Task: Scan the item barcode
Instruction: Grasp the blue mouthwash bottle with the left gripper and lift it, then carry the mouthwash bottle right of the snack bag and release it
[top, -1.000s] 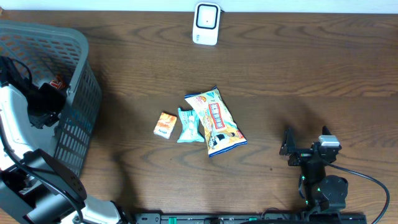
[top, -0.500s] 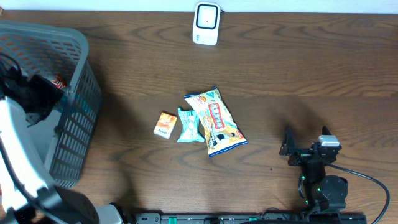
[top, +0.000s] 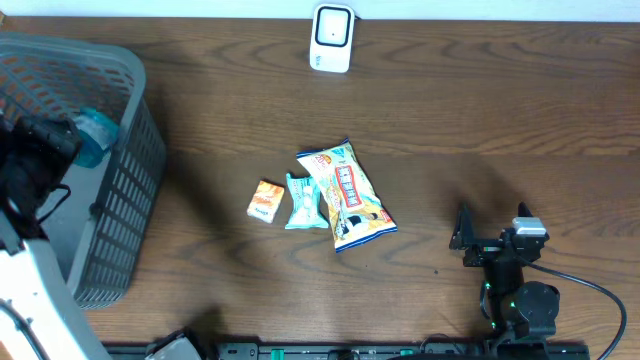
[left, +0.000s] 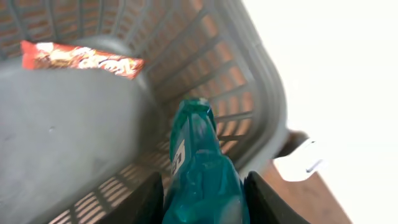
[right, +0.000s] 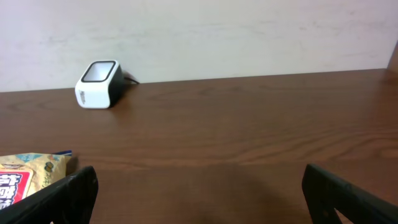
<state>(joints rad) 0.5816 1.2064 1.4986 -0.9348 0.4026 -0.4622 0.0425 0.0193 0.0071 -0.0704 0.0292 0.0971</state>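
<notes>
At the far left of the dark wooden worktop (top: 500, 120) a grey slatted basket (top: 130, 200) is seen from above. Over its open top the left pincer (left: 202, 205) is held, its jaws narrowed around a teal pouch (left: 199, 155) that is gripped by its lower end, with the sealed tip pointing away from the wrist camera. The pouch is seen above the basket's inner wall rather than resting on its floor, so it is judged to be the item chosen for scanning and to be on its way out. A white label patch can be made out on the pouch's side; whether a barcode is printed there cannot be told. One red wrapper (left: 81, 57) is left lying flat on the basket floor.

Near the middle of the worktop three goods are laid side by side: a small orange packet (top: 265, 201), a pale teal sachet (top: 303, 201) touching it or nearly so, and a larger yellow snack bag (top: 350, 195) partly overlapping the sachet. They are judged to be set apart from the basket as a separate pile.

At the far edge, centre, the white scanner (top: 331, 37) is stood with its dark window tilted upward, presumably so a code can be presented to it from above. It is well apart from the held pouch.

At the lower right the right pincer (right: 199, 186) is parked well above bare wood, jaws spread wide and nothing between them, facing the scanner.
</notes>
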